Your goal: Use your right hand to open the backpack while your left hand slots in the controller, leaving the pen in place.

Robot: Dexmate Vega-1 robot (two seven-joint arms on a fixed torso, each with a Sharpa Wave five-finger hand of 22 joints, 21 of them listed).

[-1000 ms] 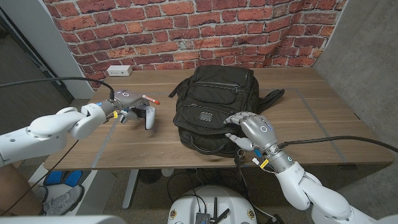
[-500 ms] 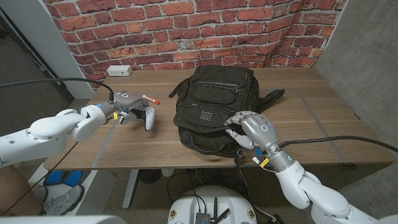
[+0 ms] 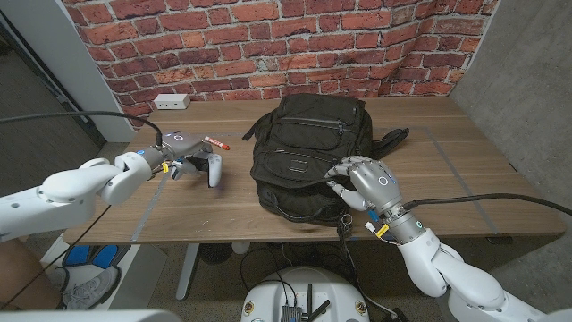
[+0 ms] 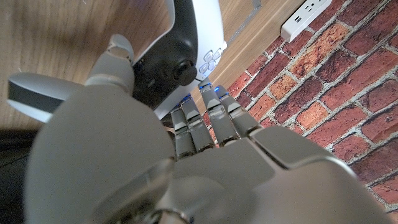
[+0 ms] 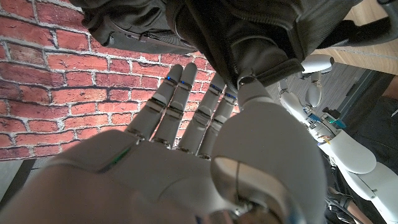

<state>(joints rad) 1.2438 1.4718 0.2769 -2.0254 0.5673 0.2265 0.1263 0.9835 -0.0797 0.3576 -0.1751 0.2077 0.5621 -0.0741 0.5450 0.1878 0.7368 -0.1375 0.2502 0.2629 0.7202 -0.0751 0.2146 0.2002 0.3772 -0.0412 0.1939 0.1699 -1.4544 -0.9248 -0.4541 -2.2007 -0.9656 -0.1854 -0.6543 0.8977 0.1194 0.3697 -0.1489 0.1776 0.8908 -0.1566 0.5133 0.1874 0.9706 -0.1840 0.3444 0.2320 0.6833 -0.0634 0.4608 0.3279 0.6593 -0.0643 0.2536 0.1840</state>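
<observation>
Though the backpack [image 3: 308, 152] lies black and already unzipped, as far as can be seen, its long axis runs from the table's near edge toward the brick wall, and the right hand [image 3: 368, 185] sits at its near right corner, fingertips and thumb pinching a fold of fabric. Well to that hand's left, the left hand [image 3: 179, 148] grips the white controller [image 3: 211, 167] from the side, grips pointing nearward. Just beyond its fingers lies the pen [image 3: 216, 141].
</observation>
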